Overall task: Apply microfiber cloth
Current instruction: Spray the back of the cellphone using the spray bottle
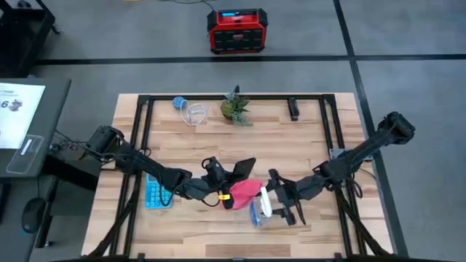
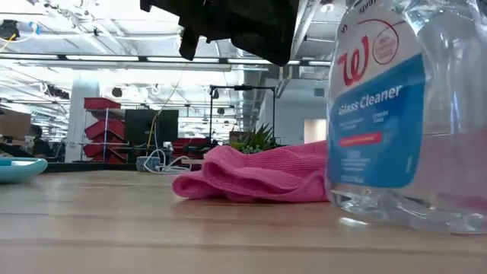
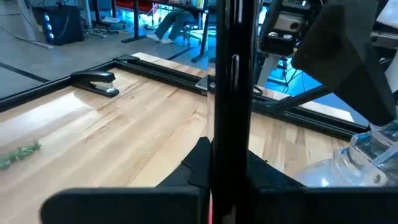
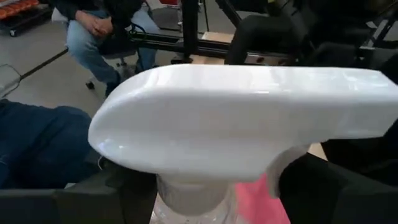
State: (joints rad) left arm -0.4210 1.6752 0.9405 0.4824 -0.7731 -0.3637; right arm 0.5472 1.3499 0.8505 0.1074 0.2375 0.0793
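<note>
One camera looks straight down on the whole wooden surface (image 1: pixel 306 153). Another sits at surface height, very near a glass cleaner spray bottle (image 2: pixel 407 114) and the pink microfiber cloth (image 2: pixel 259 175), both also seen from above. The left wrist camera looks forward, close over the surface; the right one looks at the bottle's white spray head.

Glass cleaner bottle (image 1: pixel 260 212) and raised phone (image 1: pixel 245 168) hem in the microfiber cloth (image 1: pixel 244 191); far table (image 1: pixel 306 153) open
</note>
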